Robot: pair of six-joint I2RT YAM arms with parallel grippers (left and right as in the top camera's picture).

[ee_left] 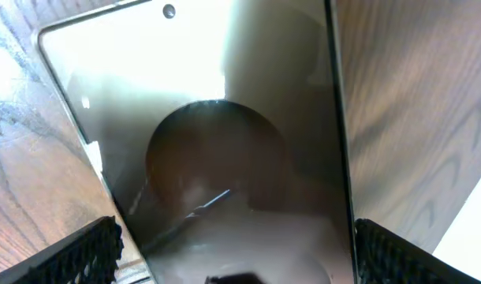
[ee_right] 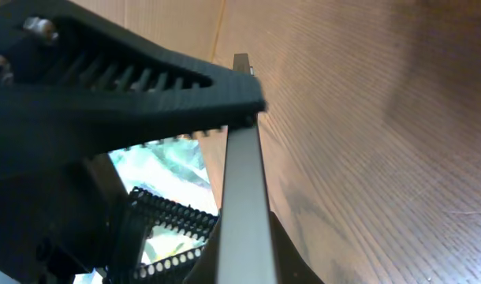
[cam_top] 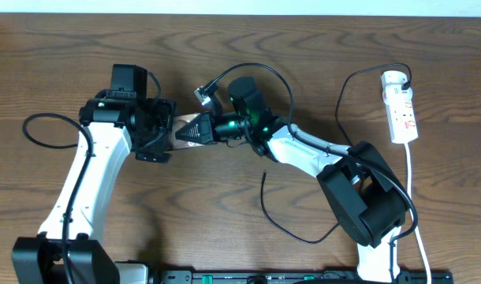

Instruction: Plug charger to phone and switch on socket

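The phone [cam_top: 184, 131] is tilted up between my two grippers left of the table's centre. My right gripper [cam_top: 203, 128] is shut on its right end. In the right wrist view the phone's thin grey edge [ee_right: 244, 197] runs between the two fingers [ee_right: 252, 189]. My left gripper [cam_top: 163, 134] is open and straddles its left end. The phone's glossy screen [ee_left: 225, 118] fills the left wrist view between the fingers [ee_left: 236, 256], with a small gap at the left finger. The white socket [cam_top: 400, 106] lies at the far right. The charger cable [cam_top: 341, 102] runs from it, and its loose end [cam_top: 263, 180] lies near the front centre.
My right arm's thick black cable loops above the grippers [cam_top: 256, 69], ending in a silver connector [cam_top: 201, 93]. The socket's white cord [cam_top: 414, 197] trails to the front edge. The right arm's elbow passes above part of the charger cable.
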